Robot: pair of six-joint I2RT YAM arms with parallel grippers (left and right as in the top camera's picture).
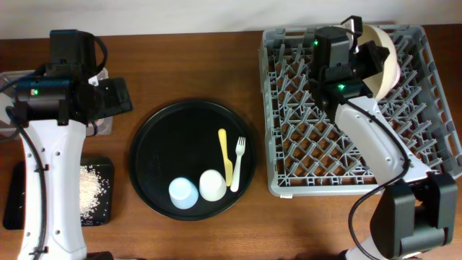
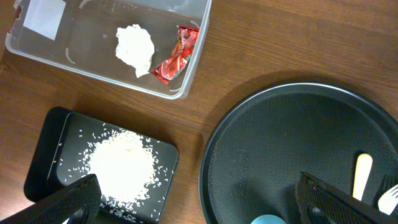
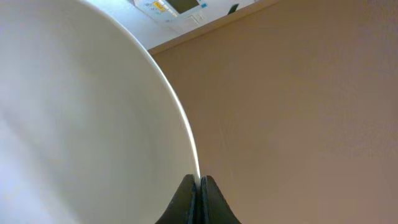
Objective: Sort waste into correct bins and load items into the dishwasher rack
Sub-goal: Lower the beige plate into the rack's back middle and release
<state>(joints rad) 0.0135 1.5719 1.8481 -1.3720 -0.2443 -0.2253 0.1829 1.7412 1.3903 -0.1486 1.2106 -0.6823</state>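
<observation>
- The right gripper pinches the cream plate by its rim, with the plate nearly on edge.
- The plate is over the rack's far right corner, with the pegs below it.
- The left gripper gapes wide, well apart from the plate, near the clear tub.

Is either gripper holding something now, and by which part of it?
The right gripper holds the plate by its rim, pinched between the fingers. The left gripper is open and holds nothing.
</observation>
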